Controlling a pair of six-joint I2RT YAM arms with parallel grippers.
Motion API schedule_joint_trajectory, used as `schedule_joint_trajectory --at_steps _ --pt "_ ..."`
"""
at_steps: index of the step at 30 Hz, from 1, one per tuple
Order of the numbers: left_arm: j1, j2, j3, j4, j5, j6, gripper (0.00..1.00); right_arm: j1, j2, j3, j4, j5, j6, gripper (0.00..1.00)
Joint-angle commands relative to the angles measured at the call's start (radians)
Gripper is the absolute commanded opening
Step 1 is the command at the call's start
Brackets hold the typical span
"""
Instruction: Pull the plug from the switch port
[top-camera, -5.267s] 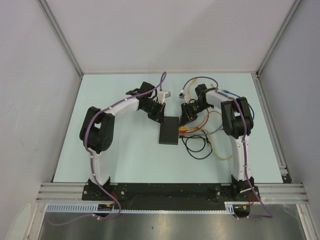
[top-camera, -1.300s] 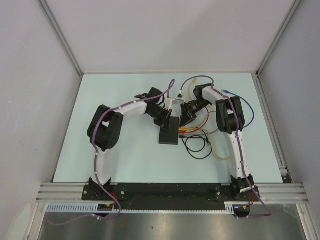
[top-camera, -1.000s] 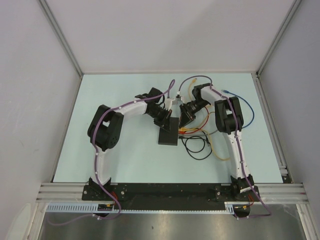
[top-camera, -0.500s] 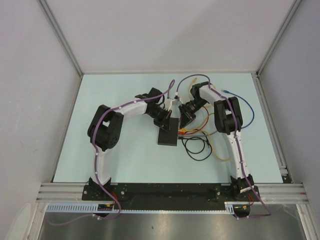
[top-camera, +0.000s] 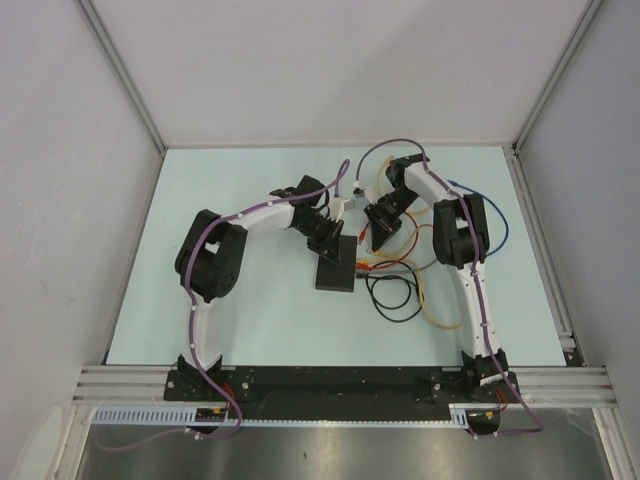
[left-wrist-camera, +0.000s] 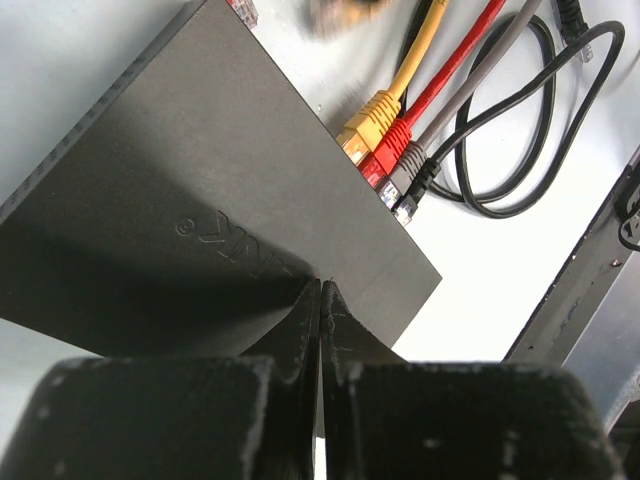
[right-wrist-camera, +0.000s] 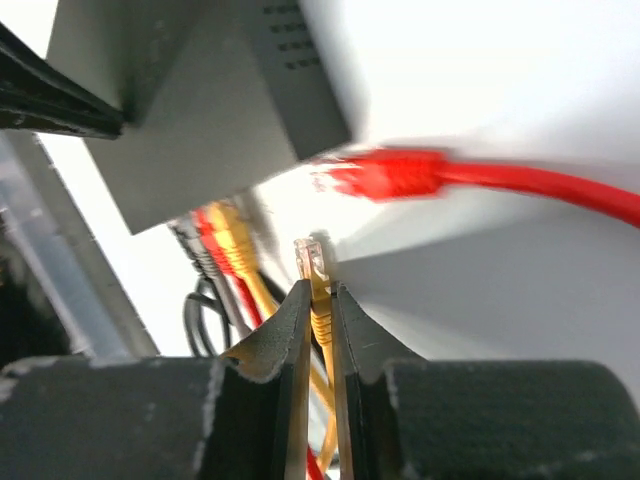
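Observation:
The switch is a flat black box lying mid-table. My left gripper is shut, and its tips press down on the top of the switch. Yellow, red, grey and black plugs sit side by side in the ports on its edge. My right gripper is shut on a yellow plug, whose clear tip is free in the air, apart from the switch. In the top view the right gripper hangs just right of the box.
A loose red plug on its cable lies blurred beside the switch. Black, yellow and blue cables trail over the table right of the box. White walls and aluminium rails enclose the table.
My right gripper has drawn back to the right, away from the switch's edge, and tightened on the yellow plug. The left gripper has stayed pressed on the switch.

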Motion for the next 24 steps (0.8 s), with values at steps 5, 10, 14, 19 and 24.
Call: schedule_joint_trajectory --at_steps 5,10,14,19,24 --pt "-0.010 0.052 -0.018 0.010 -0.120 0.032 0.00 -0.039 -0.207 0.043 -0.003 0.188 -0.021 0.00" --pt "-0.012 0.064 -0.002 0.009 -0.117 0.029 0.00 -0.083 -0.292 -0.013 0.020 0.128 0.011 0.34" --pt "-0.010 0.063 -0.001 0.006 -0.117 0.034 0.00 -0.145 -0.443 -0.061 0.041 -0.032 0.071 0.60" --pt "-0.012 0.064 -0.005 0.010 -0.118 0.034 0.00 -0.152 -0.688 -0.304 -0.032 0.061 -0.018 0.62" --pt "-0.012 0.069 -0.002 0.012 -0.115 0.031 0.00 -0.148 -0.847 -0.656 -0.061 0.226 0.023 0.63"
